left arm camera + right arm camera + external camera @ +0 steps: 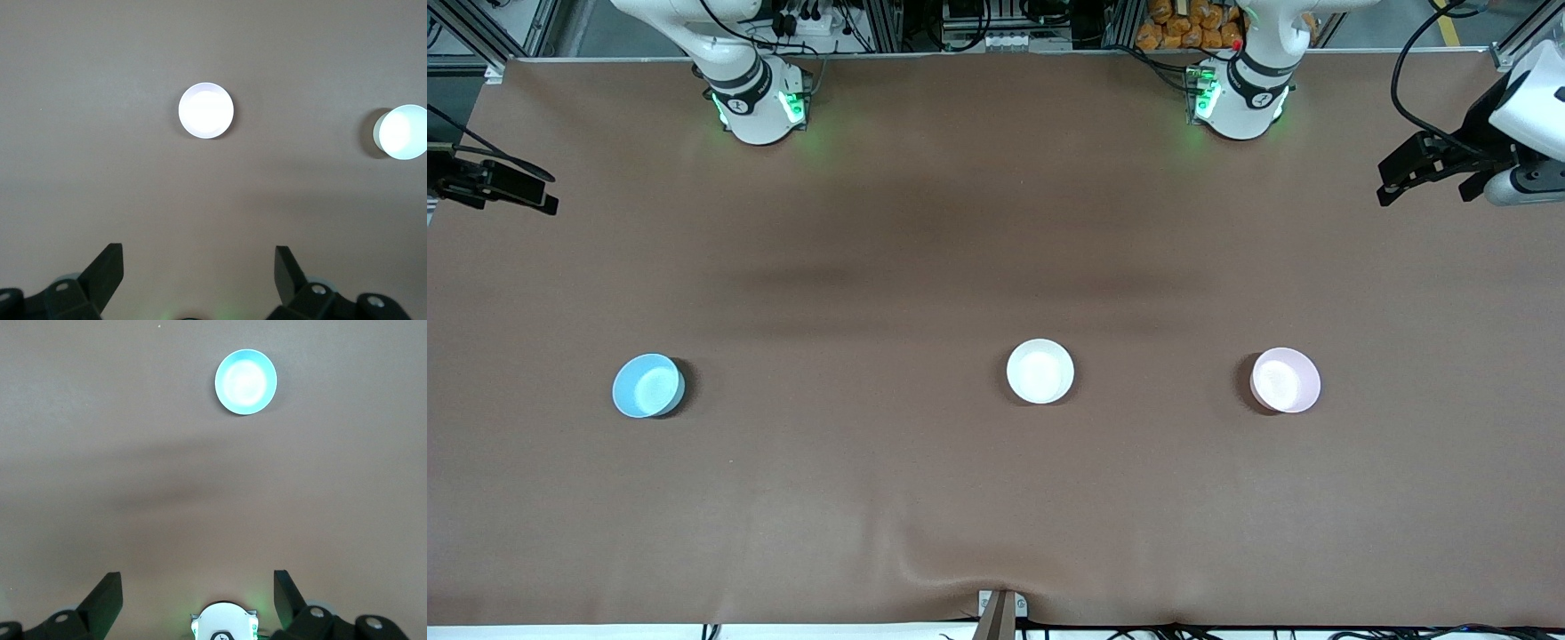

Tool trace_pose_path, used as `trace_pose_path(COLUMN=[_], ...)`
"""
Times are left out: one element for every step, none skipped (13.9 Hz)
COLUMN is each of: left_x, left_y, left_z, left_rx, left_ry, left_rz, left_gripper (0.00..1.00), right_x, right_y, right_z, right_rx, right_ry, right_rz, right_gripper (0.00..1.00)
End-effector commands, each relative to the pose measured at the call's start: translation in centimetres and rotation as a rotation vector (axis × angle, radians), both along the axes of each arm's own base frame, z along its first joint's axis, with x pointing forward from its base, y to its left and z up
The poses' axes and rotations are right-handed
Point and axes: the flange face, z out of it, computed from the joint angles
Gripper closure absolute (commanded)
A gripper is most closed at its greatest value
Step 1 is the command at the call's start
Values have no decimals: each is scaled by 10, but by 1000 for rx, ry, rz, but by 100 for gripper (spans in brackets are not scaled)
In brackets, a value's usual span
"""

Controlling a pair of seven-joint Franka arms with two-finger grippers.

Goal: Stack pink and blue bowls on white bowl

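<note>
Three bowls stand in a row on the brown table. The light blue bowl (648,385) is toward the right arm's end, the white bowl (1040,371) is in the middle, and the pale pink bowl (1286,380) is toward the left arm's end. My left gripper (1405,173) is high over its end of the table, open and empty (199,267). Its wrist view shows the pink bowl (206,111), washed out, and the white bowl (403,132). My right gripper (525,187) is high over the right arm's end, open and empty (198,587). Its wrist view shows the blue bowl (245,381).
The two arm bases (758,102) (1240,98) stand along the table's back edge. The brown table cover has a wrinkle (996,578) at the edge nearest the front camera, by a small bracket. Racks and cables lie past the back edge.
</note>
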Motion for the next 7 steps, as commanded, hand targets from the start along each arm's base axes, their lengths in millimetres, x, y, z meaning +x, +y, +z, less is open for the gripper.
trace_pose_path(left_x=[1, 3, 6, 7, 10, 11, 11], left_y=[4, 2, -5, -7, -6, -3, -1], left_z=[1, -1, -6, -7, -11, -11, -10], left_rx=[-9, -14, -14, -14, -14, -14, -15], left_ry=[-6, -1, 8, 9, 12, 9, 8], left_rz=[-10, -15, -25, -28, -28, -25, -22], left_gripper=[0, 0, 0, 0, 0, 0, 0], right_x=[4, 6, 7, 9, 12, 14, 17], right_y=[1, 2, 5, 6, 8, 8, 8], right_z=[-7, -7, -8, -10, -12, -15, -19], right_rx=[-5, -6, -7, -7, -8, -8, -7], right_ry=[10, 2, -4, -4, -7, -8, -9], right_rz=[-2, 1, 4, 5, 8, 8, 9], right_gripper=[0, 0, 0, 0, 0, 0, 0])
